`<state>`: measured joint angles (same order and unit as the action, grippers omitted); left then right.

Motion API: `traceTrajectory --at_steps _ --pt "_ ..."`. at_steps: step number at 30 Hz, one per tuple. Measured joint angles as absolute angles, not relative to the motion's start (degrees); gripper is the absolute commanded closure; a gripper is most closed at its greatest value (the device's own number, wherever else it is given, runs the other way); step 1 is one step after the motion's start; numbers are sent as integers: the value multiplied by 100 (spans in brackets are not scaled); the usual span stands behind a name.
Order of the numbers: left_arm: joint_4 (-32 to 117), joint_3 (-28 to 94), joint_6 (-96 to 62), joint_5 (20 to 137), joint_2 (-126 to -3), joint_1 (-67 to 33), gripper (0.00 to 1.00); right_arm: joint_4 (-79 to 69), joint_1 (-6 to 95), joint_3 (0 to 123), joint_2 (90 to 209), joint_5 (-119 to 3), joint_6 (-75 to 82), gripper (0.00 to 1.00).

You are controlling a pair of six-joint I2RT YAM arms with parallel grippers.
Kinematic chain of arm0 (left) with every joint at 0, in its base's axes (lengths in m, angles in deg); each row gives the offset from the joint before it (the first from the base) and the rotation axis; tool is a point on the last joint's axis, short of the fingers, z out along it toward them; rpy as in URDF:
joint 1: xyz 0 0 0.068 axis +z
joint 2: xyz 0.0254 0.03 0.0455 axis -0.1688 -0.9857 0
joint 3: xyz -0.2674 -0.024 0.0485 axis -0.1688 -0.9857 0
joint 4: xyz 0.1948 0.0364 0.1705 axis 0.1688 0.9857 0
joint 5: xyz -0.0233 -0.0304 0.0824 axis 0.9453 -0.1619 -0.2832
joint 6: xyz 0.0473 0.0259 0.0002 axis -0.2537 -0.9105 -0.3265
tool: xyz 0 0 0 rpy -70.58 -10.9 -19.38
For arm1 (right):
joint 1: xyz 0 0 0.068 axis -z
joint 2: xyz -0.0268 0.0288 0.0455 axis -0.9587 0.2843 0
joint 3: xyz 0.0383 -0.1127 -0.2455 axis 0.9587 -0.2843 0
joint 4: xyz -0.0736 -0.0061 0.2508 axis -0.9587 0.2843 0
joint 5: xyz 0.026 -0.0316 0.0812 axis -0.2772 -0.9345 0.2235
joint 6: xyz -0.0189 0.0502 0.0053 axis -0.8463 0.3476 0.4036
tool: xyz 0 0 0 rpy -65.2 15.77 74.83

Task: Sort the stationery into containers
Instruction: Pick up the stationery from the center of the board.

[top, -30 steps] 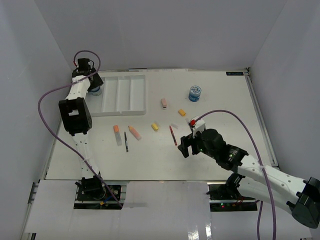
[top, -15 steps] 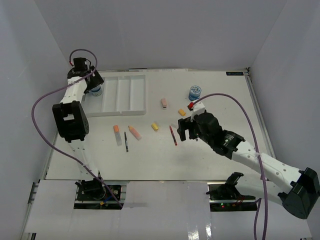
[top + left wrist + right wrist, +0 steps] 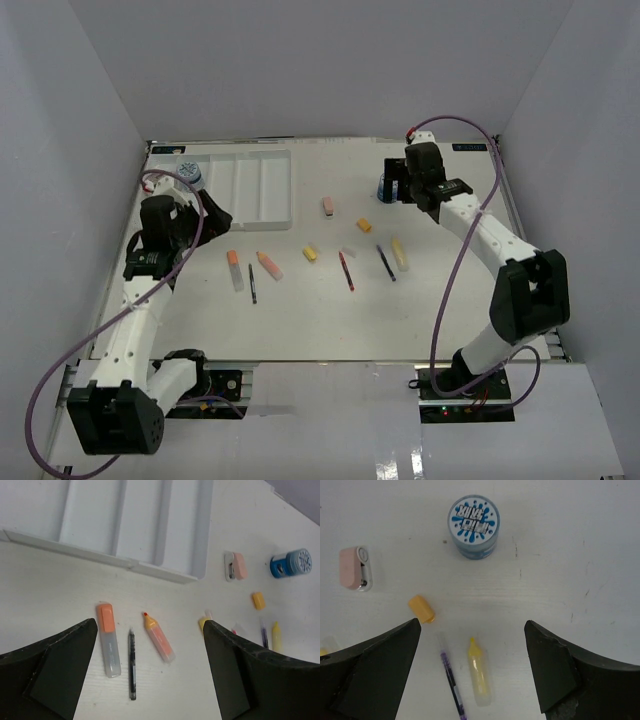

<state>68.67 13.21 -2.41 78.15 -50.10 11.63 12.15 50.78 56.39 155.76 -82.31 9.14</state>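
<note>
Stationery (image 3: 268,264) lies loose on the bench (image 3: 300,315), outside the white tray (image 3: 140,525). Left gripper (image 3: 150,630) gapes empty above 2 orange highlighters (image 3: 108,640); right gripper (image 3: 472,625), likewise, hovers near the blue-white tub (image 3: 474,525), probably lining up picks.

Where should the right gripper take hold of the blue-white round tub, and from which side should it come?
Take the blue-white round tub across its curved side wall, coming down from above. It stands upright, lid up, nothing touching it, so the open right gripper can straddle the round body at any angle.
</note>
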Motion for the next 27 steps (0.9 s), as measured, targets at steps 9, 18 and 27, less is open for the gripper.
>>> traceTrajectory --at_steps 9,18,27 --pt "6651 76 -479 7745 -4212 658 2 1045 5441 7410 18015 -7993 455 10" --pt "6653 76 -497 7695 -4492 658 2 840 5548 7939 18992 -7862 111 10" --pt "6655 76 -497 7697 -4529 658 2 518 5587 8118 19200 -7742 -105 9"
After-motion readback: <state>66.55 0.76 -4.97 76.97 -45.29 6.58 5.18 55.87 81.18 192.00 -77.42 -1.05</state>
